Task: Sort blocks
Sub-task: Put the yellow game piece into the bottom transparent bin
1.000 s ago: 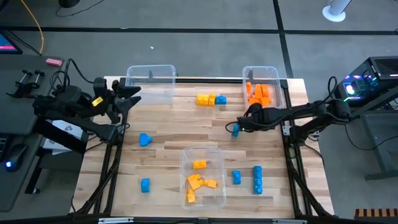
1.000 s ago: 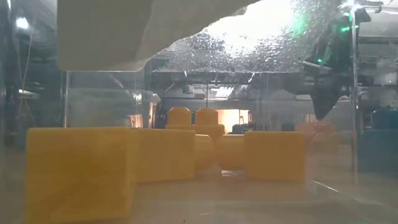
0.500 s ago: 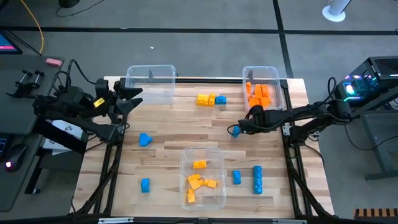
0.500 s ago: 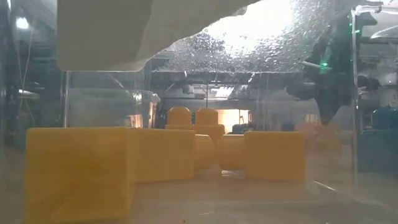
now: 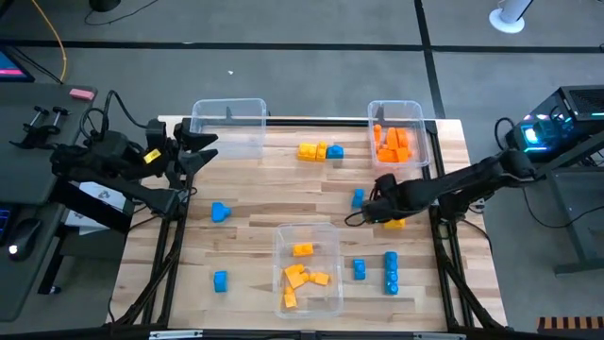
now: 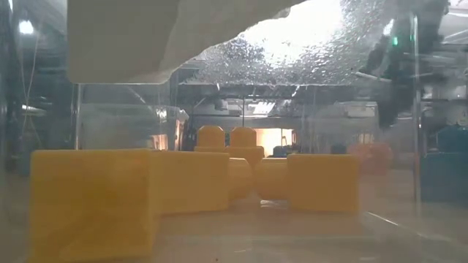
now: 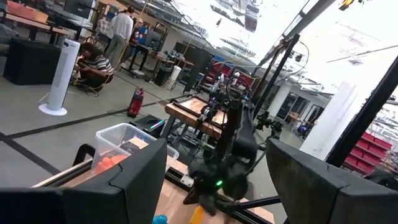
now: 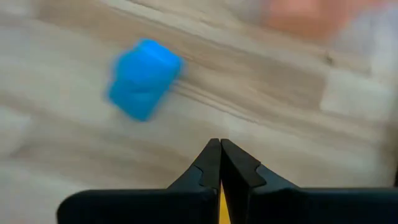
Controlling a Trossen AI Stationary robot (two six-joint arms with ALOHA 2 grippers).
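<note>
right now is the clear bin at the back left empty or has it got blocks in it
Empty: the clear plastic rectangular bin at the back left shows only bare bottom in the high view, no blocks inside.

The wooden tabletop [image 5: 255, 203] offers a bare lane across its middle, broken by one blue plastic block [image 5: 220, 212] toward the left edge and by a blue and a yellow block at the right gripper. The clear bin of yellow-orange blocks [image 5: 309, 267] blocks the near-edge centre. The empty clear bin [image 5: 229, 123] and the clear bin of orange blocks [image 5: 397, 132] fill the far corners. The shut right gripper [image 5: 371, 213] lies across the right side, a small blue block [image 5: 358, 198] just beside it.
</note>
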